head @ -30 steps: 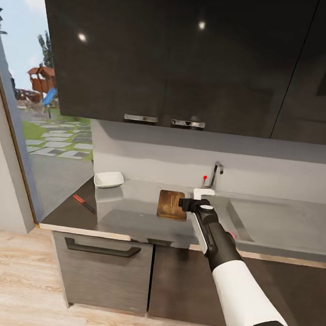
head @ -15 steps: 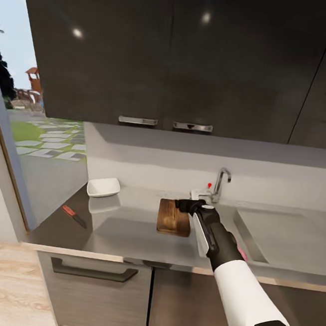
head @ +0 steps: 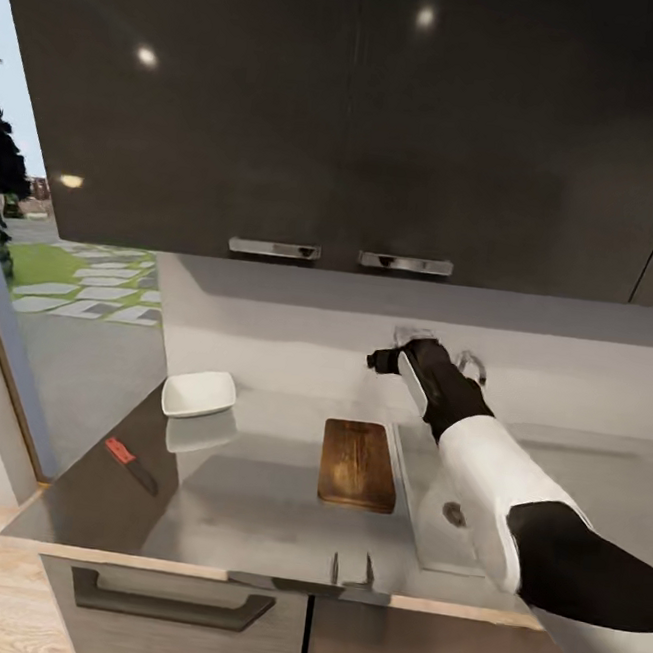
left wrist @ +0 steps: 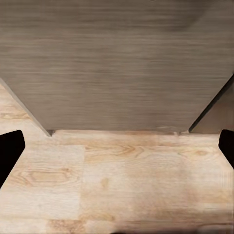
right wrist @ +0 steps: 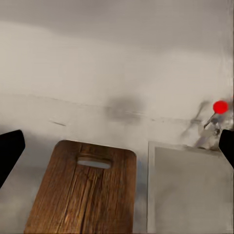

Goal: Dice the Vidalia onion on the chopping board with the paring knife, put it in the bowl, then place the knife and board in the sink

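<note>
Right claw [head: 375,360] held apart and empty above the counter [head: 248,499], chopping board [head: 357,464] at centre, paring knife [head: 131,465] at 9 o'clock, bowl [head: 199,394] at 10 o'clock, left claw [left wrist: 117,146] apart.

Counter [head: 248,499] runs along back wall [head: 296,333], wall cabinets [head: 338,117] above, base cabinets [head: 176,612] below. Chopping board [head: 358,464] lies mid-counter, just left of sink [head: 425,538]. Tap [head: 471,363] stands behind sink, at the wall. Bowl [head: 199,395] sits toward the back left, well apart from board. Paring knife [head: 131,464] lies at the far left end, nearer the front edge than the bowl. Window [head: 61,268] left of counter. Right pincer [head: 375,360] hangs above the board's far end, near the tap.
</note>
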